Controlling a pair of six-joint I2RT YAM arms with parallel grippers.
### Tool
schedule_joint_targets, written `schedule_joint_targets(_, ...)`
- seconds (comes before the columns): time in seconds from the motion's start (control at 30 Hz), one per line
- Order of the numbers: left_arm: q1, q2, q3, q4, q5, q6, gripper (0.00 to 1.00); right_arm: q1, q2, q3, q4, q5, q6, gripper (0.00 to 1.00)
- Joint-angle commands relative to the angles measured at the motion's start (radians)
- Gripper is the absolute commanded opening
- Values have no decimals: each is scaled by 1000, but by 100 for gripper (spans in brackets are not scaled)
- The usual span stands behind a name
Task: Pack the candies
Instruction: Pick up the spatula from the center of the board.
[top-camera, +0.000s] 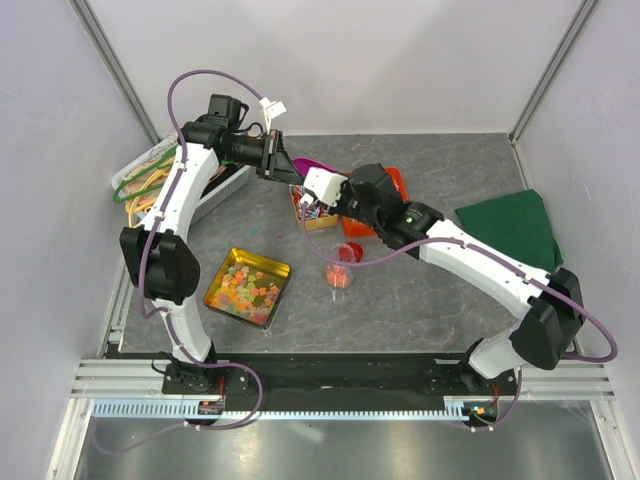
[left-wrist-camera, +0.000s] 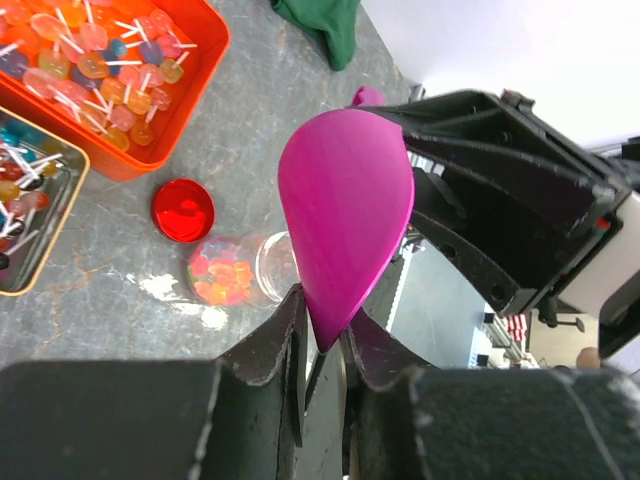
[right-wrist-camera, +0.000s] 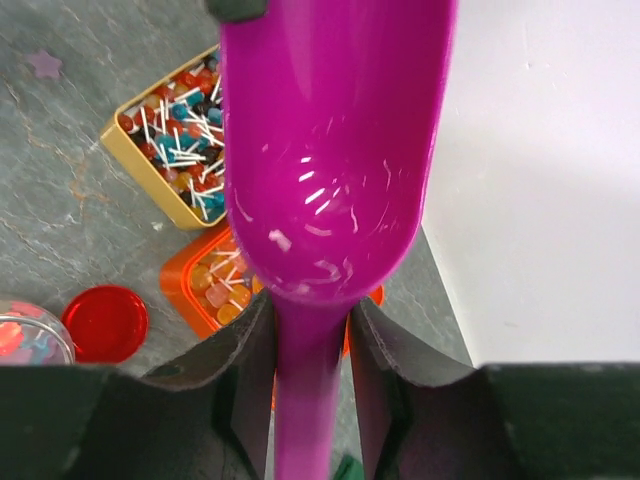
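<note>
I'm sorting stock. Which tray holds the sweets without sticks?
The gold tin standing apart on the left: loose pastel pieces. The other gold tin and the orange tray hold sweets on sticks.

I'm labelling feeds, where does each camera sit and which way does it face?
Top external: above, behind the bases, facing down at the table; left arm, right arm show.
Left wrist: on that wrist, facing along the left jaws, shut on the scoop's tip.
Right wrist: on that wrist, facing along the right jaws, shut on the scoop's handle.
Shared: wrist views both show scoop, red lid, orange tray.
</note>
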Motion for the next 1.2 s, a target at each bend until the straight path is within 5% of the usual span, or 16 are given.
schedule_joint_targets(0.0, -2, -61, -2, -36, 84, 31, 2, -48, 9, 78, -24, -120, 41, 45)
schedule_joint_targets(0.7, -4, -21, -37, -214, 159, 201, 2, -71, -13, 154, -92, -253, 33, 34)
schedule_joint_targets(0.97, -5, -3, -51, -291, 171, 278, 2, -70, -11, 166, -96, -253, 47, 0)
schedule_joint_targets(1.17, -2, 2, -48, -302, 141, 315, 17, -70, -13, 172, -119, -211, 42, 0)
